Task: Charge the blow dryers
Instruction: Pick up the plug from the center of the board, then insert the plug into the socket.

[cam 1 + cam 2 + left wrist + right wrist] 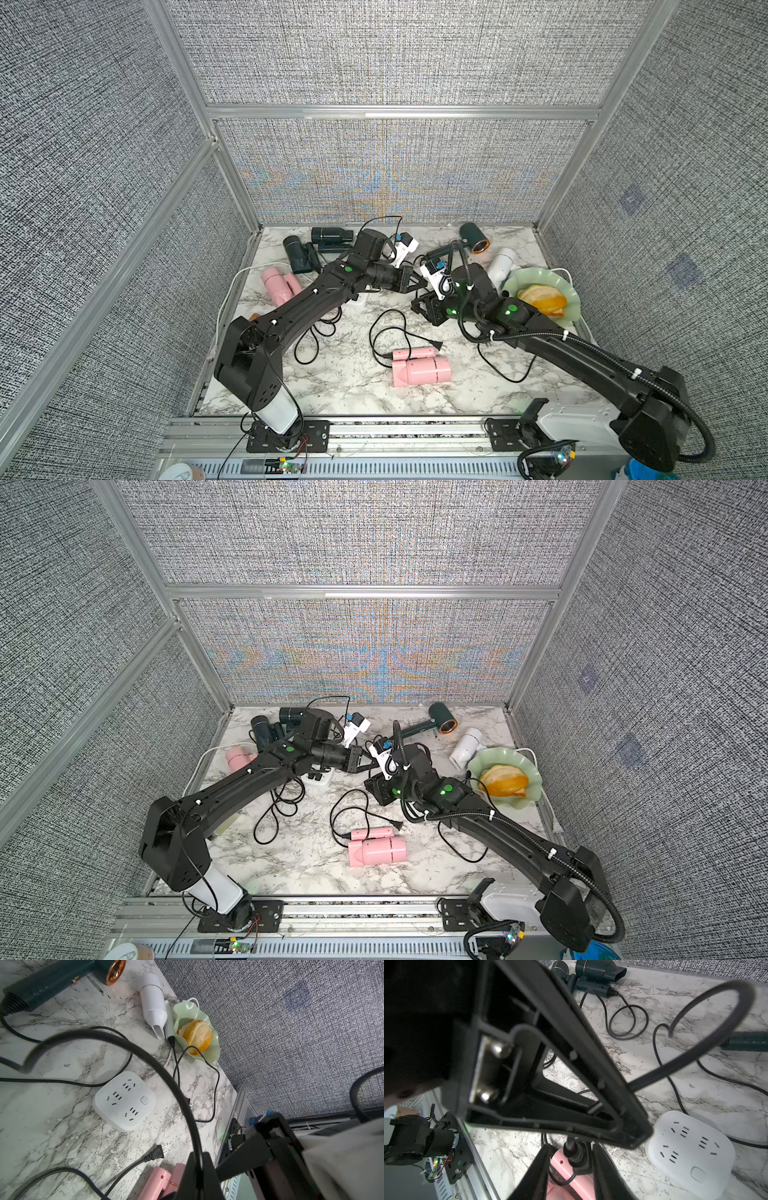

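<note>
Your left gripper (198,1167) is clamped on a black cord (104,1035). Your right gripper (571,1147), close beside it, straddles a black plug (576,1159). A pink dryer (422,370) lies nearer the arms' bases; the green dryer (473,237) lies at the table's (332,395) back.

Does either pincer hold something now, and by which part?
The left pincer is shut on a black cord, partway along its length. The right pincer straddles a black plug; whether it grips it cannot be told.
</note>
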Controlling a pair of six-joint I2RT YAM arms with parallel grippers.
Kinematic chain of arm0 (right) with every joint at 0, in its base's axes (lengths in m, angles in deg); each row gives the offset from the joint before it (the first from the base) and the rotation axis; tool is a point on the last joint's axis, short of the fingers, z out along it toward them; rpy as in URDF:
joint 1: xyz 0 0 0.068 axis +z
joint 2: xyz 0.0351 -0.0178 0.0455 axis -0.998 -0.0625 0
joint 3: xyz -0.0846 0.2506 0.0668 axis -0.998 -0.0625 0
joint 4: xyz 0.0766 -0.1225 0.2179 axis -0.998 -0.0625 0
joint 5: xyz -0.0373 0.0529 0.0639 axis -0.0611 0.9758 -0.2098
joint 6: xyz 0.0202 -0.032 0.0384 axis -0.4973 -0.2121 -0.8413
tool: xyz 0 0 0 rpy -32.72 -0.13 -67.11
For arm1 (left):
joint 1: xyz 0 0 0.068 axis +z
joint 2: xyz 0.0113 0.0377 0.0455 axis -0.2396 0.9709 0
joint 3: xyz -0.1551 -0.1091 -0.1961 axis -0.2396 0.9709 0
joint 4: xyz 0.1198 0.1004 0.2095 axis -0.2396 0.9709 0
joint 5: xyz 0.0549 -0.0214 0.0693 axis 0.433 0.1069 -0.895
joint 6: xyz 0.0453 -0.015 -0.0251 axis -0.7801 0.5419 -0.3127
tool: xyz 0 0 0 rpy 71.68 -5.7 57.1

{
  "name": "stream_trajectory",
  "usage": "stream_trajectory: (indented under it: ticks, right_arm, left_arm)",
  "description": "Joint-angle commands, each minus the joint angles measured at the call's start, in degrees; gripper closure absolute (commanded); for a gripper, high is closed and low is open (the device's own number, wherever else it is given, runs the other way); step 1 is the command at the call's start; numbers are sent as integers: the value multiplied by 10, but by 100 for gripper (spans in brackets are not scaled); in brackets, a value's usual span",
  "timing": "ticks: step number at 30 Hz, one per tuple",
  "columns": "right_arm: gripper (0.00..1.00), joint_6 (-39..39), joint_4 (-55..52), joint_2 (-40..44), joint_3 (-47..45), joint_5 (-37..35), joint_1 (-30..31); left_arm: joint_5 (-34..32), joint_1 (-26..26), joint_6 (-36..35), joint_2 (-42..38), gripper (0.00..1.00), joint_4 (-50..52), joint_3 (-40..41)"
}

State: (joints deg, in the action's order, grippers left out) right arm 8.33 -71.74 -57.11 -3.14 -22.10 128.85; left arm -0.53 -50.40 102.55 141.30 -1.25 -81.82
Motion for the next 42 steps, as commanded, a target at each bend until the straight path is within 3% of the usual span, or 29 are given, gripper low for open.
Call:
stream_trajectory:
  ticks: [1, 5, 16, 18, 21, 25, 32, 37, 42]
  right_arm:
    - [63, 2, 32, -7, -3, -4, 2]
    - [65, 1, 39, -17, -6, -9, 5]
    - [88, -18, 65, -4, -27, -49, 7]
    - [89, -25, 71, 3, -35, -67, 7]
    - [91, -39, 64, 11, -40, -112, 5]
    - [91, -38, 51, 11, -32, -117, -10]
    - [92, -34, 51, -13, -9, -171, -71]
    - [92, -33, 77, -38, -5, -241, -96]
    - [92, -51, 150, -63, -41, -248, -109]
  left_arm:
    - [25, 4, 9, 4, 98, -5, -7]
    - [30, 8, 10, 6, 98, -3, -11]
    - [36, 11, 22, 5, 95, -8, -14]
    - [32, 12, 28, 1, 88, -12, -12]
    - [1, 20, 44, -22, 66, -28, 10]
    - [-16, 42, 69, -70, 43, -61, 63]
    - [-91, 48, 43, -182, 3, -78, 156]
    - [-124, 48, 48, -265, 1, -141, 256]
    - [-136, 47, 68, -304, 2, -166, 313]
